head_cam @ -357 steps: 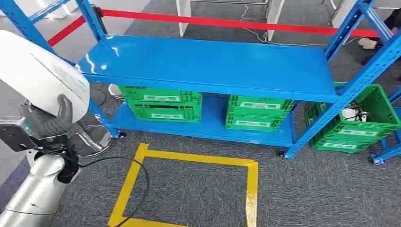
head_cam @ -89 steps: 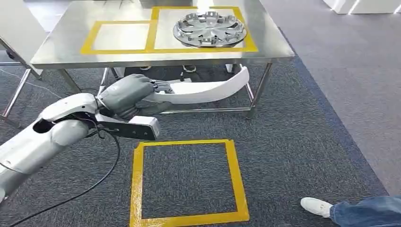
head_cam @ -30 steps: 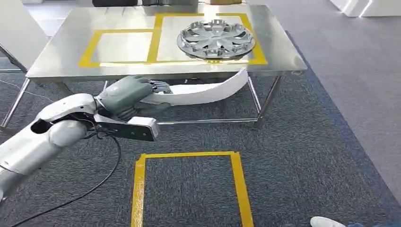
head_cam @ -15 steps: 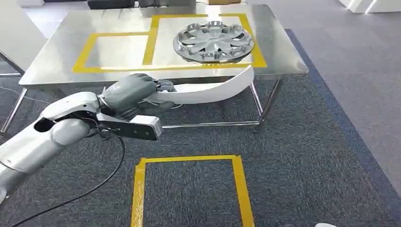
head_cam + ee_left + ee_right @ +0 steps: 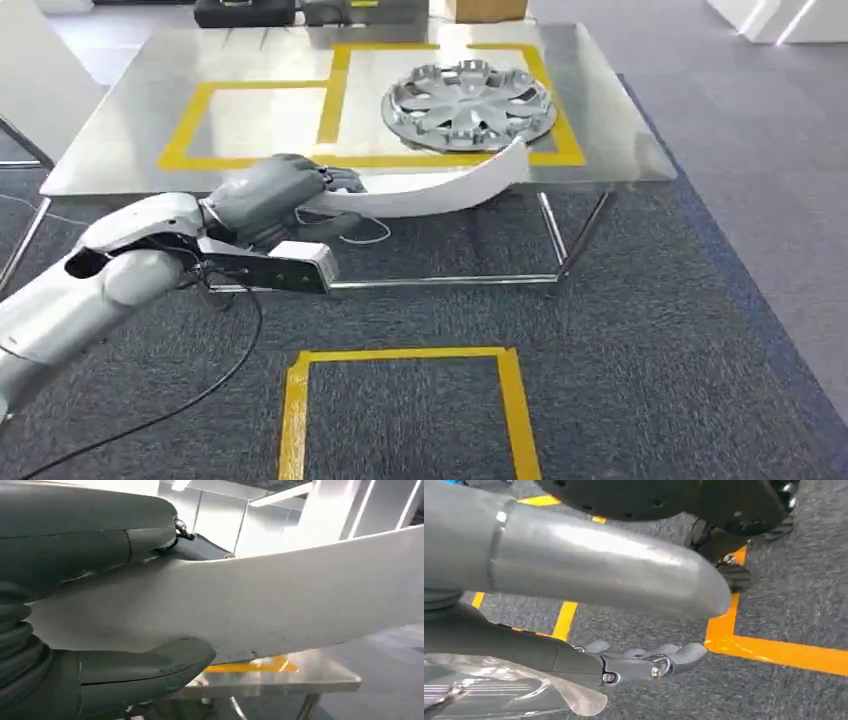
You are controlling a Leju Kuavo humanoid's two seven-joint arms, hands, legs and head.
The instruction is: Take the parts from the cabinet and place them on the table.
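robot carrying a curved white part toward a steel table.

the left hand (image 5: 272,196) is clamped on one end of the long curved white part (image 5: 440,189), whose far tip hovers at the table (image 5: 120,160) front edge, just beside a silver wheel cover (image 5: 467,105) lying in one yellow-taped square. the other taped square (image 5: 262,122) looks bare. the right hand (image 5: 644,662) hangs over the carpet, fingers loosely apart, holding nothing. to place it well, lift the part above the table edge, keep the tip off the wheel cover, and lower it flat into the bare square.
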